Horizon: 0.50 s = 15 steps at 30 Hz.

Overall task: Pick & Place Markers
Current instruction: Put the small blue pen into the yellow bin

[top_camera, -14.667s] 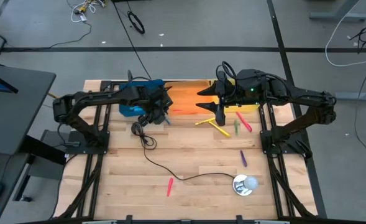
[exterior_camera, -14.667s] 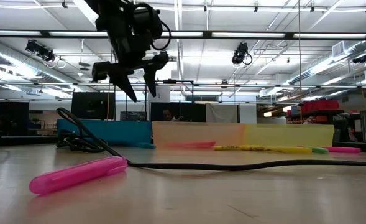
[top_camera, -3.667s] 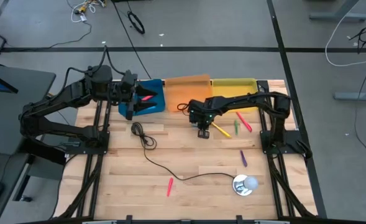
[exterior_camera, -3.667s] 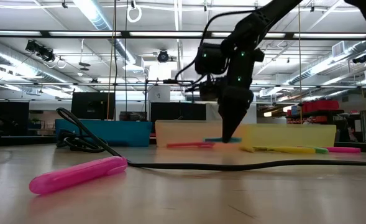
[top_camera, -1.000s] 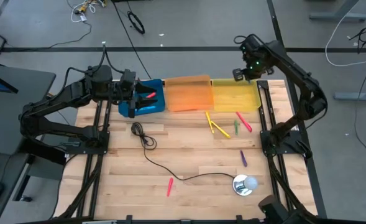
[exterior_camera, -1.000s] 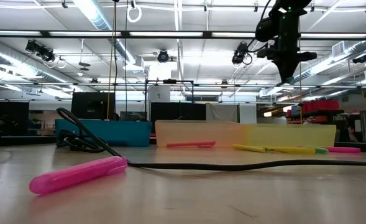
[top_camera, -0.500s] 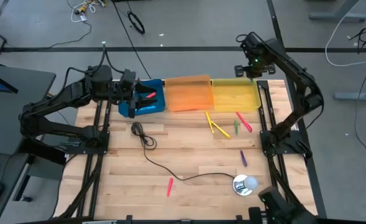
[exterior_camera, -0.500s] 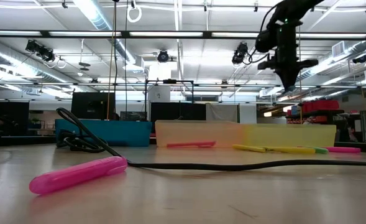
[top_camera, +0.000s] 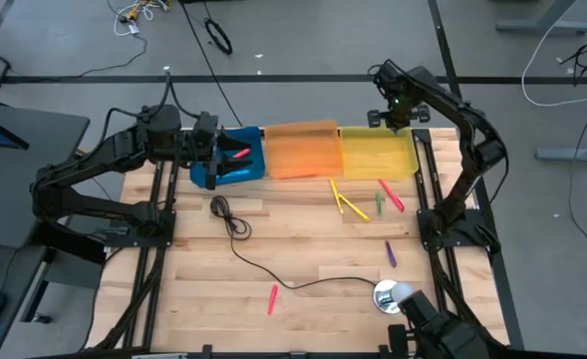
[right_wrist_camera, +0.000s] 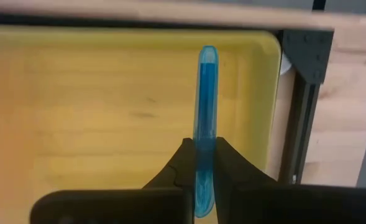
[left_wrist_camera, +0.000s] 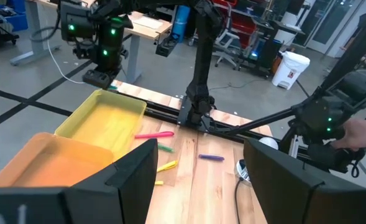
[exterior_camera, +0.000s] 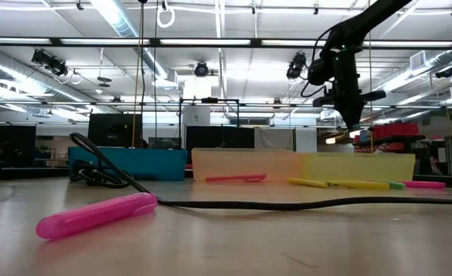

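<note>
My right gripper (right_wrist_camera: 204, 149) points down over the far part of the yellow tray (top_camera: 373, 160), shut on a blue marker (right_wrist_camera: 207, 93). In the low view it (exterior_camera: 354, 121) hangs well above the trays. My left gripper (left_wrist_camera: 201, 155) stands open and nearly level over the blue tray (top_camera: 235, 172), with nothing between its fingers. A red marker (top_camera: 236, 153) lies in that tray. Loose markers lie flat on the wood: two yellow (top_camera: 344, 202), a green (top_camera: 379, 205), a pink (top_camera: 393, 195), a purple (top_camera: 390, 253) and another pink (top_camera: 272, 298). My right gripper pinches the blue marker between its two fingers, on the shaft toward one end (right_wrist_camera: 206, 134). The fingers come from above and lie across the marker. The marker sits about level, lifted clear above the yellow tray's floor (right_wrist_camera: 108, 112).
An orange tray (top_camera: 301, 152) stands between the blue and yellow trays. A black cable (top_camera: 238, 229) runs across the table to a round silver-white object (top_camera: 393, 295). A dark shape (top_camera: 438, 334) shows at the near edge. The table's near left is bare wood.
My right gripper has come down toward the yellow tray and shifted toward the table's right, turning a little about its own axis; it keeps the blue marker pinched. The dark shape at the near edge has crept further into view.
</note>
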{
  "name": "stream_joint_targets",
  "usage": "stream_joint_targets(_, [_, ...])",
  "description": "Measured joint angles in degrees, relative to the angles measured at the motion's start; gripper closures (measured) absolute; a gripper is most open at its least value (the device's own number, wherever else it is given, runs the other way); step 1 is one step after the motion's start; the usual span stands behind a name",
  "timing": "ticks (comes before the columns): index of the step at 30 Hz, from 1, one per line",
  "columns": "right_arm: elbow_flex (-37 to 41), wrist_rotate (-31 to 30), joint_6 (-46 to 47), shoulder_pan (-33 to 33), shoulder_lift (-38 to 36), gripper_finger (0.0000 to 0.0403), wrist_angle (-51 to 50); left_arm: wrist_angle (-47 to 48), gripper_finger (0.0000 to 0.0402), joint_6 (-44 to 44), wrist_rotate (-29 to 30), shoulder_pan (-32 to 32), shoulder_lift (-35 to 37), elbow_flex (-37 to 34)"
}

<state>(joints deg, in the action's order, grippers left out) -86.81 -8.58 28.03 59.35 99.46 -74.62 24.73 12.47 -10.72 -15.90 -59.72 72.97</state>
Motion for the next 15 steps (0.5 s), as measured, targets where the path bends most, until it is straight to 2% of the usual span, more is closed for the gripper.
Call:
stream_joint_targets(5, [5.96, 0.40, 0.66, -0.25, -1.19, 0.0387, 2.34, 0.07, 0.0158, -0.05, -0.02, 0.01, 0.00, 0.00])
stream_joint_targets(15, [18.84, 1.09, 2.77, -0.46, -4.72, 0.0387, 13.91, 0.09, 0.0158, -0.07, -0.02, 0.02, 0.00, 0.00])
